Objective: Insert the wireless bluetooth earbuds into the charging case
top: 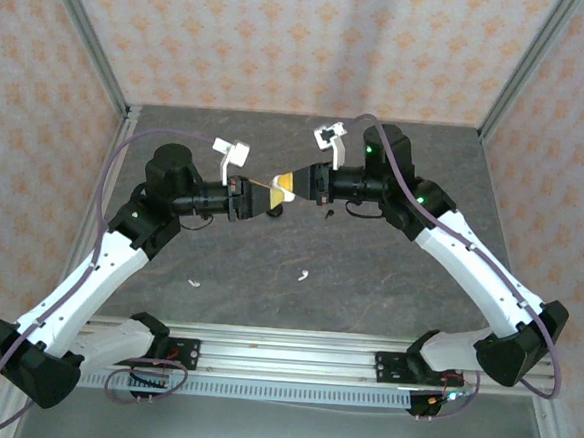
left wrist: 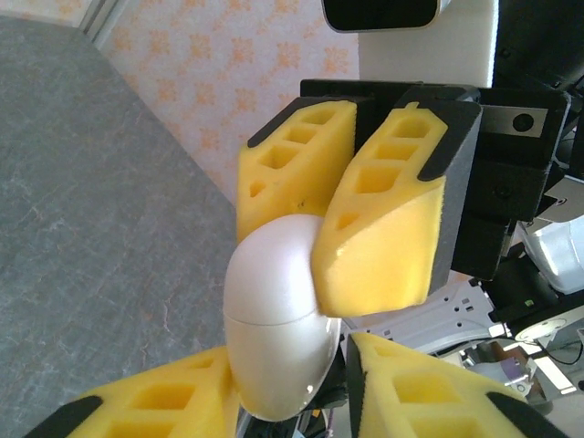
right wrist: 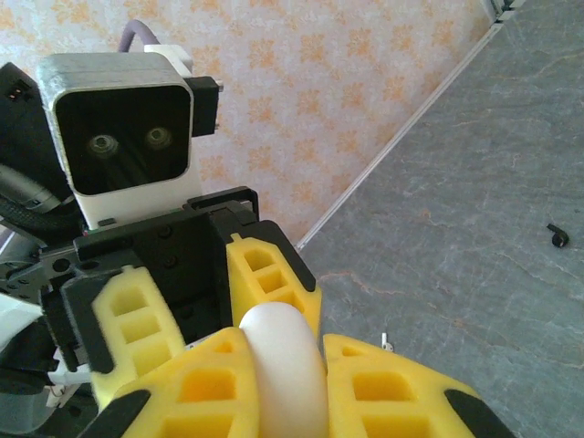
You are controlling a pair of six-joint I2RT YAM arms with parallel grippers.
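A white, egg-shaped charging case (left wrist: 274, 319), its lid closed, hangs in mid-air between both arms above the table's middle. My right gripper (right wrist: 285, 351) is shut on the case (right wrist: 283, 374), its yellow pads (left wrist: 388, 228) pressing both sides. My left gripper (left wrist: 292, 365) faces it and stands open around the case's other end; one pad touches and a gap shows beside the other. On the table lie two white earbuds (top: 304, 275) (top: 194, 282) and a black earbud (top: 329, 215), all apart from the grippers.
The grey table (top: 388, 276) is walled by patterned panels at the back and sides. A metal rail (top: 283, 354) carries the arm bases along the near edge. In the right wrist view a black earbud (right wrist: 557, 236) lies far right and a white earbud (right wrist: 387, 342) sits beside my fingers.
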